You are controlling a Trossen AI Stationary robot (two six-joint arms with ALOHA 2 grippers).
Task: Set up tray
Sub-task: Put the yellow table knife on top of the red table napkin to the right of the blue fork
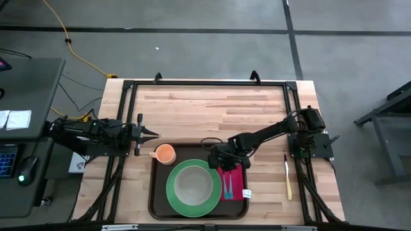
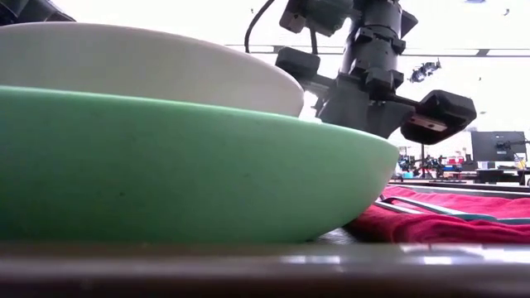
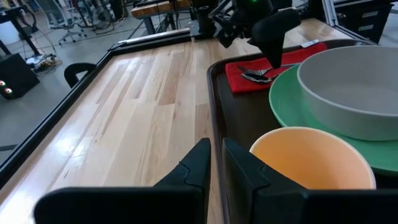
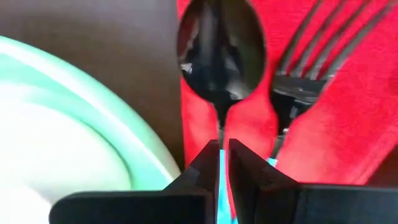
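The dark brown tray [image 1: 156,192] lies at the table's near middle. On it are a green plate [image 1: 172,192] carrying a pale bowl [image 1: 191,185], an orange cup [image 1: 166,154] at its far left corner, and a red napkin [image 1: 236,187] along its right side. A spoon [image 4: 221,56] and a fork [image 4: 317,56] with teal handles lie on the napkin. My right gripper [image 4: 223,149] is shut and slants down over the spoon's handle. My left gripper [image 3: 216,149] waits slightly open at the table's left, level, just short of the cup. My right gripper stands with its shut fingertips [image 4: 208,158] right over the spoon's handle [image 4: 220,127], just behind the neck, coming from above and along the handle. The spoon lies on the napkin. I cannot tell whether the fingers touch it.
A yellow-handled utensil [image 1: 288,178] lies on the bare wood to the right of the tray, near the right arm's base. The far half of the table [image 1: 212,102] is bare wood inside a black frame. A desk with a keyboard stands off the table's left.
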